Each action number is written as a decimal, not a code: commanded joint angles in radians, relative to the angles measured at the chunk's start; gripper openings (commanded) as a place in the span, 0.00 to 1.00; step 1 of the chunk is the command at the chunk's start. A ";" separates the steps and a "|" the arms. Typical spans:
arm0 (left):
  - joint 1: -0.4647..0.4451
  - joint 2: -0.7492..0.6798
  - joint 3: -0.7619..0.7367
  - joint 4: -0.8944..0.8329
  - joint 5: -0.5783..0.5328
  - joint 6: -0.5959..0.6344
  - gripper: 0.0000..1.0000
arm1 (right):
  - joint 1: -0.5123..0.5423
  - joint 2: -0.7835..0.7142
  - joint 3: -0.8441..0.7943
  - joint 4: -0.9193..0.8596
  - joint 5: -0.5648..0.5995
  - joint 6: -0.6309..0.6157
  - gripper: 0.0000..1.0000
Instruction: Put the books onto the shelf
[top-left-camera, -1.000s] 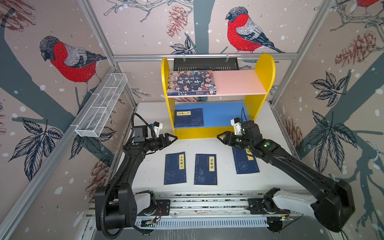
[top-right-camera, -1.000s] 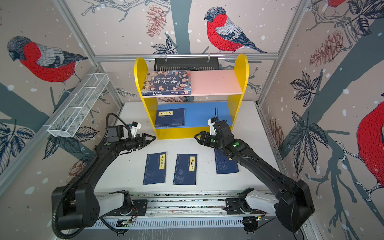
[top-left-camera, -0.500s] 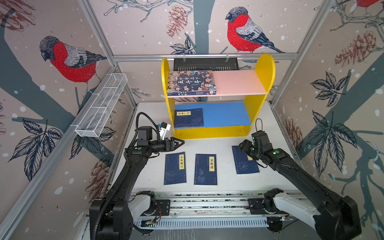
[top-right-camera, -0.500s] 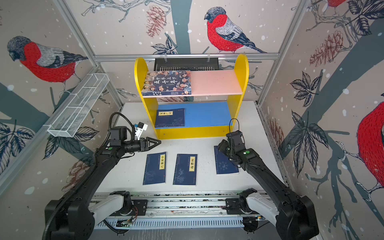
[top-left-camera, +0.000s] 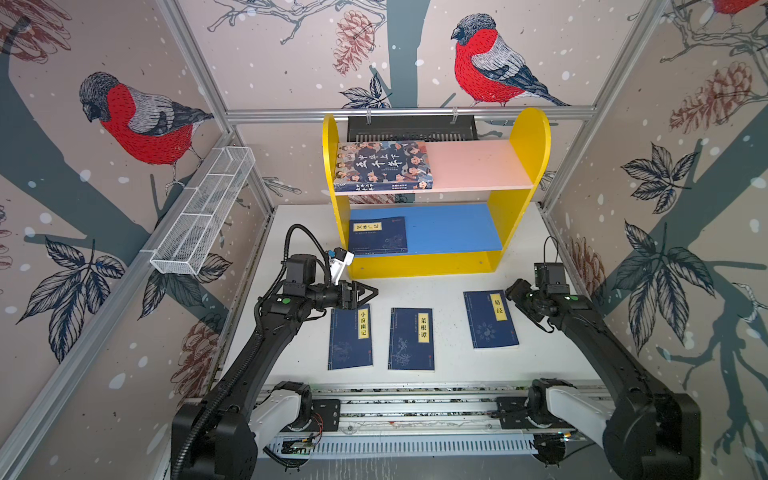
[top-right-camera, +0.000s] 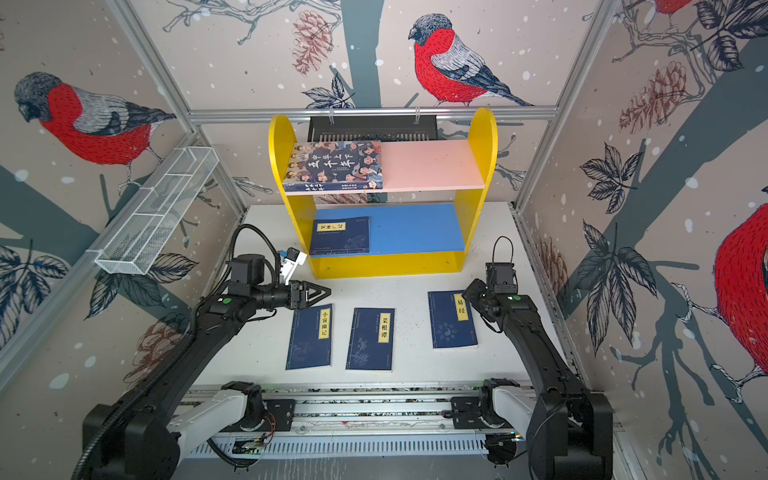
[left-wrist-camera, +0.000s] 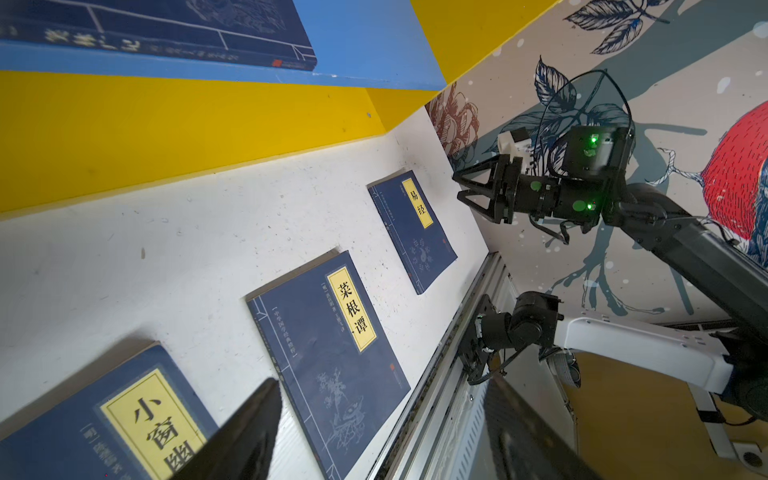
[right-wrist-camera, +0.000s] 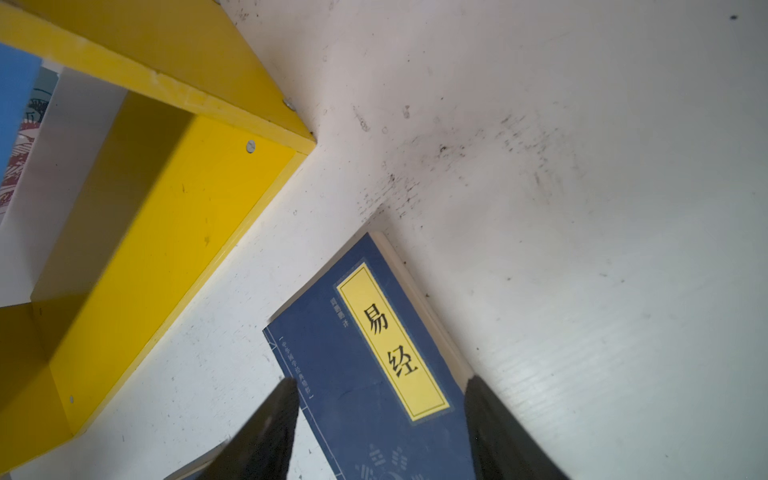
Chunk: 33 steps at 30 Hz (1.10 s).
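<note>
The yellow shelf (top-left-camera: 419, 266) stands at the back of the table. The large cartoon-cover book (top-left-camera: 382, 166) lies on its pink board and a navy book (top-left-camera: 378, 235) on its blue board. Three navy books lie flat on the table: left (top-left-camera: 351, 338), middle (top-left-camera: 412, 338) and right (top-left-camera: 490, 320). My left gripper (top-left-camera: 372, 291) is open and empty, hovering sideways high above the left book's far edge. My right gripper (right-wrist-camera: 376, 386) is open over the right book (right-wrist-camera: 374, 365), its fingers either side of the yellow label, near the book's far right corner.
A white wire basket (top-left-camera: 203, 212) hangs on the left wall. A black slotted tray (top-left-camera: 411, 129) hangs behind the shelf. The arms' rail (top-left-camera: 415, 409) runs along the table's front edge. Patterned walls close in both sides.
My right gripper has pulled back from the shelf front, swung right and settled over the right book. My left gripper has moved right, to the left book's far edge.
</note>
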<state>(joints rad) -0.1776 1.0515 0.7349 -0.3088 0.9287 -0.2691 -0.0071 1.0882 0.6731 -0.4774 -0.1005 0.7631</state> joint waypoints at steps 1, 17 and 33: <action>-0.025 0.008 0.004 0.054 -0.002 0.020 0.78 | -0.033 0.016 0.005 0.004 -0.036 -0.053 0.65; -0.059 0.104 -0.013 0.150 0.043 -0.099 0.78 | -0.068 0.214 -0.043 0.118 -0.174 -0.151 0.65; -0.172 0.190 -0.037 0.347 -0.015 -0.262 0.77 | 0.081 0.263 -0.009 0.043 -0.205 -0.175 0.64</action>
<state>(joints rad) -0.3325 1.2285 0.6926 -0.0269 0.9386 -0.5137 0.0410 1.3445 0.6483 -0.3988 -0.3149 0.5983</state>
